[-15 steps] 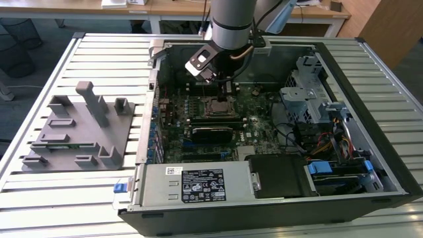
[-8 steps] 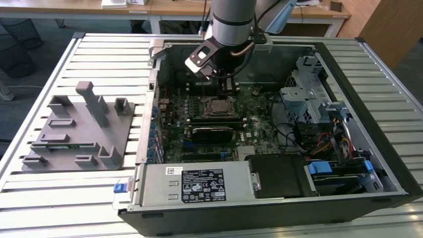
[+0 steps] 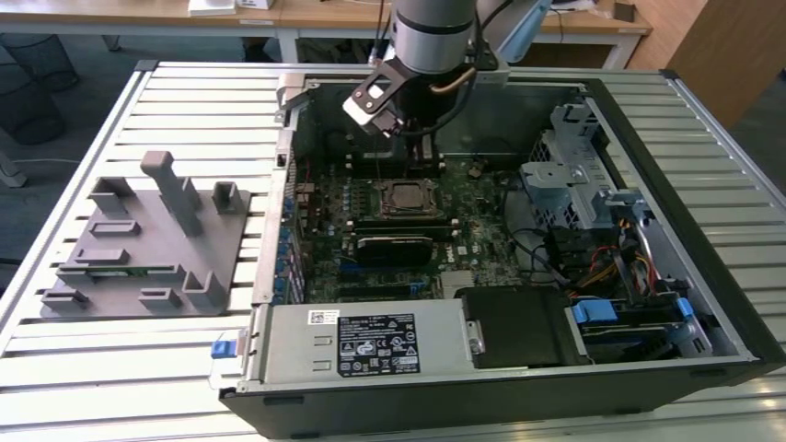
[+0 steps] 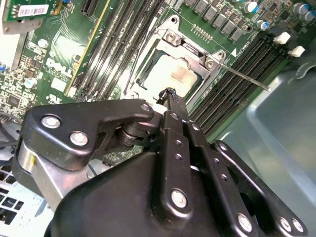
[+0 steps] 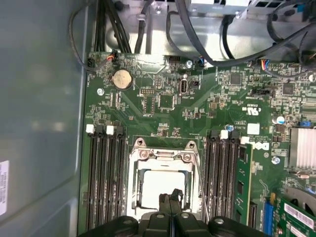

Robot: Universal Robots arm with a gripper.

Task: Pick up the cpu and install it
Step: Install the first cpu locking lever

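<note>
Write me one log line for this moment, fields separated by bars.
gripper: shut, holding nothing, over socket | cpu: lying in socket, on green board | contact gripper-cpu: cannot tell

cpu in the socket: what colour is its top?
The cpu top is pale silver, nearly white; it shows best in the first wrist view.
</note>
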